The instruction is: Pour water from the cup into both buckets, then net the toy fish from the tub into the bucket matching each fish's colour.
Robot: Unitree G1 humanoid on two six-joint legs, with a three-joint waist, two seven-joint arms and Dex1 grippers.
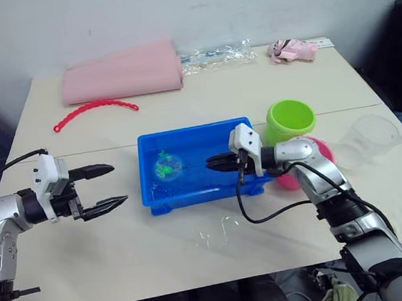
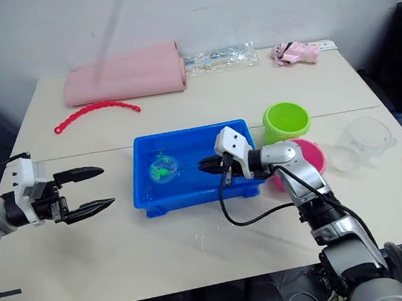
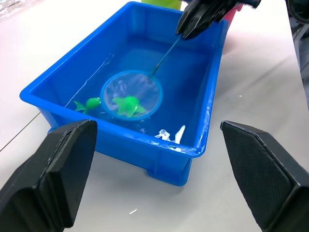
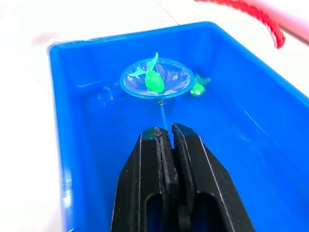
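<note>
A: Where is the net [image 3: 131,94]?

B: In the tub [image 1: 150,147], toward its left end. Its blue hoop lies low in the tub, and one green fish [image 4: 153,80] sits inside the hoop. A second green fish [image 4: 198,87] lies just outside the rim, beside it.

A: Who holds it?

B: The right gripper [image 4: 164,136]. Its two black fingers are pressed together on the thin dark handle, which runs from the hoop back to the fingertips over the right half of the tub.

A: And the other arm?

B: The left gripper [image 1: 102,186] hovers over the bare table [image 1: 197,251], off the tub's left side and apart from it. Its fingers are spread wide and carry nothing.

A: The buckets?

B: The green bucket [image 1: 290,119] stands upright just beyond the tub's right far corner. The pink bucket [image 2: 309,155] stands next to it, nearer the robot, partly hidden behind the right forearm.

A: The cup?

B: The cup [image 1: 369,138] sits on the table to the right of both buckets, near the edge.

A: Anything farther out?

B: At the far side of the table lie a folded pink cloth [image 1: 122,73], a red beaded strip [image 1: 94,110] in front of it, and a crinkled clear bag [image 1: 216,55].
</note>
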